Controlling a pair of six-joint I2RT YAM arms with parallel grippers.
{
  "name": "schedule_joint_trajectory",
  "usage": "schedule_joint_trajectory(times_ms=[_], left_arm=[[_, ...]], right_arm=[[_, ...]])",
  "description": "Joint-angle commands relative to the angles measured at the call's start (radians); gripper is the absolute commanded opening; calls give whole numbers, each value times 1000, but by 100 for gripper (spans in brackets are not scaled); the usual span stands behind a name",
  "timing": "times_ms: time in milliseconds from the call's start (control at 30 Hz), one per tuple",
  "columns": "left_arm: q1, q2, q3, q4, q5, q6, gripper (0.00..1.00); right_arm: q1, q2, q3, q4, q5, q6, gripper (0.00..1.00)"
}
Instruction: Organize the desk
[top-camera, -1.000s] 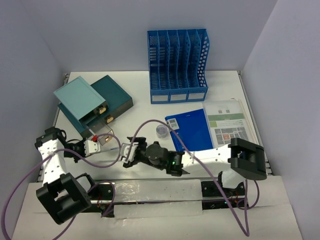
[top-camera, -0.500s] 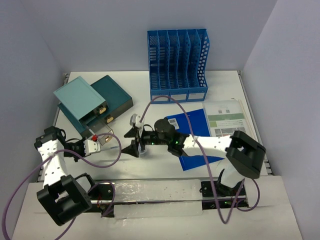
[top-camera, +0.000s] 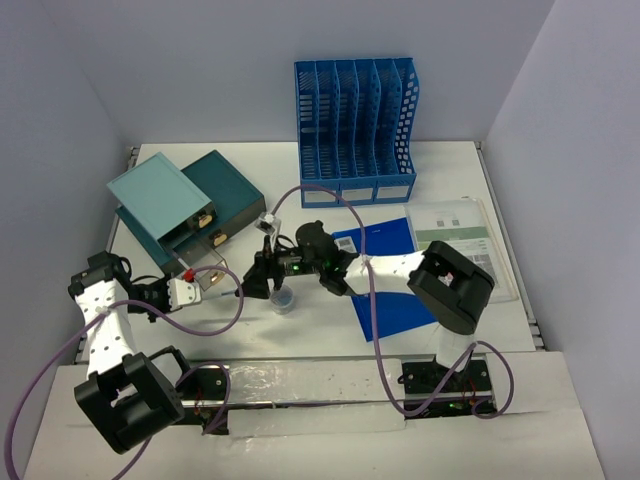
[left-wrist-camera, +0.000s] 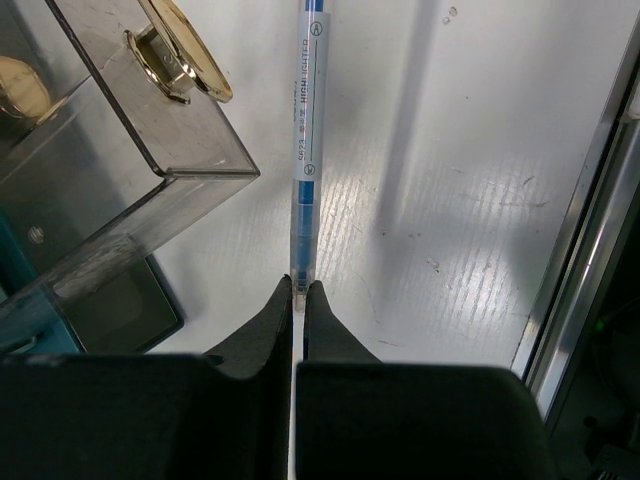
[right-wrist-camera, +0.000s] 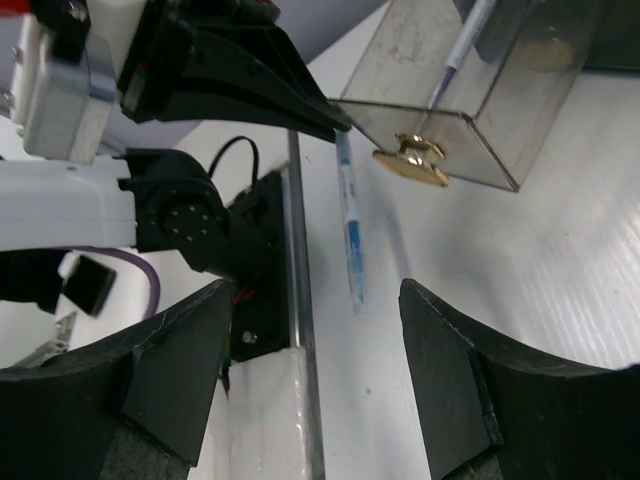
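Pale lavender walls close round the desk, a white top that fills the overhead view. A blue file rack stands at the far edge. Two teal drawer boxes sit at the far left, and a blue folder lies beside a printed sheet on the right. The right gripper reaches across to the middle, over or just beside a small clear tub; from this height I cannot tell which. The left gripper sits low near the front of the teal boxes.

From the left wrist, that gripper's fingers are pinched narrow on the end of a blue highlighter pen. It is held above the desk just beside a clear drawer with a gold knob. A metal edge rail runs down the right side.

From the right wrist, the right gripper's jaws stand wide apart and hold nothing. Between them show the pen, the left gripper's black fingers at its end, and the clear drawer.
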Motion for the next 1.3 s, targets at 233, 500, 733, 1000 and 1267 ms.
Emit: schedule_joint_trajectory(times_ms=[233,500,733,1000,1267], left_arm=[[-7,1,41,-59,51,162,0],[-8,-4,42,-59,55,159,0],[-8,-9,44,-59,50,154,0],[-8,-8,42,-58,50,153,0],[-7,4,45,-56,54,153,0]], right_arm=[[-4,99,65,71,-32,89,68],[-2,129,76,114,-44,119,56],[-1,137,87,126,-49,126,50],[-2,143,99,117,-66,122,48],[8,157,119,66,-74,89,47]])
